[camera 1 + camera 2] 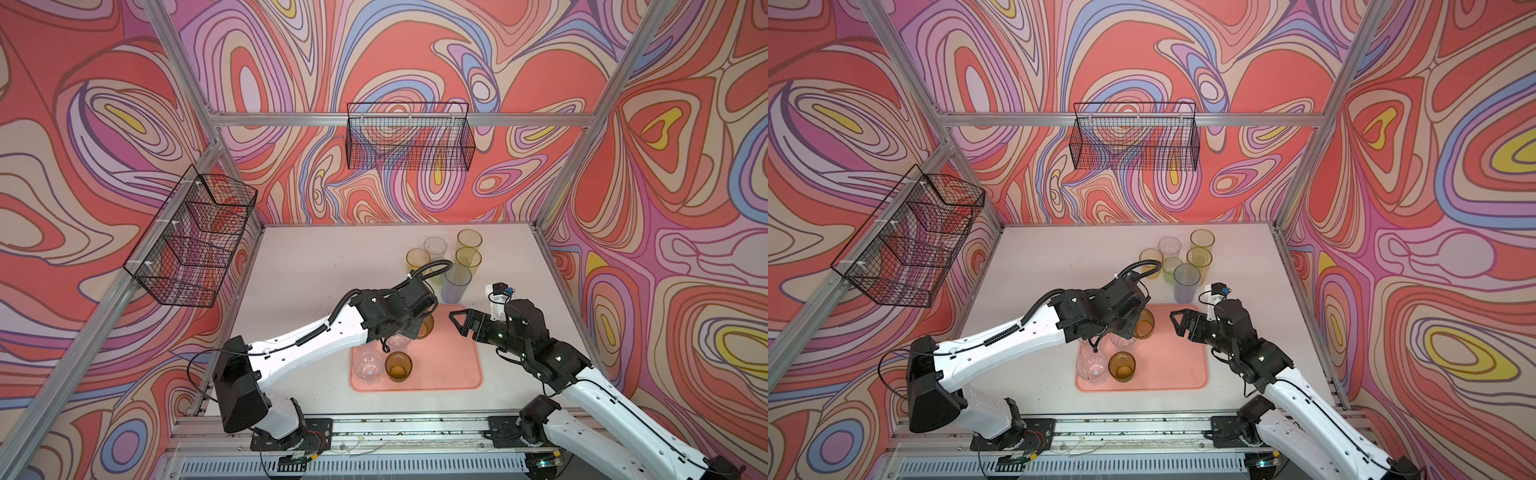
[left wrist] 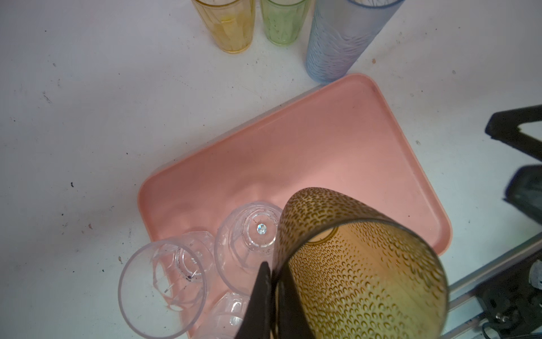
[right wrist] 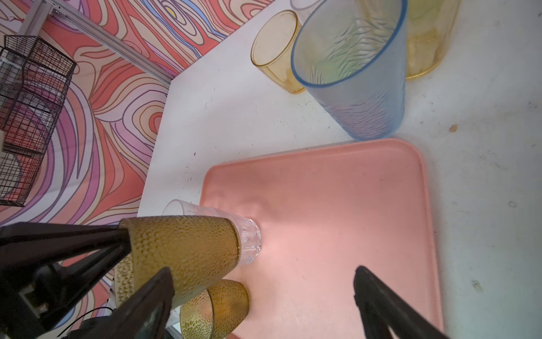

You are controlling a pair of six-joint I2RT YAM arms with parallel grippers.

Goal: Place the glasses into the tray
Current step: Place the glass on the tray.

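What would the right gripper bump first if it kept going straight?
Probably the dotted amber glass that the left gripper holds just ahead, over the pink tray, though depth is unclear.

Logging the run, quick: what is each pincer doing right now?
Left pincer: shut on the wall of the dimpled amber glass, one finger inside and one outside.
Right pincer: open, holding nothing.

1. Bright, even light from above; shadows on the counter [image 1: 316,266] are soft and faint.
2. The top views look a little fuzzy.
3. The right tool [image 3: 261,271] is blurry up close.
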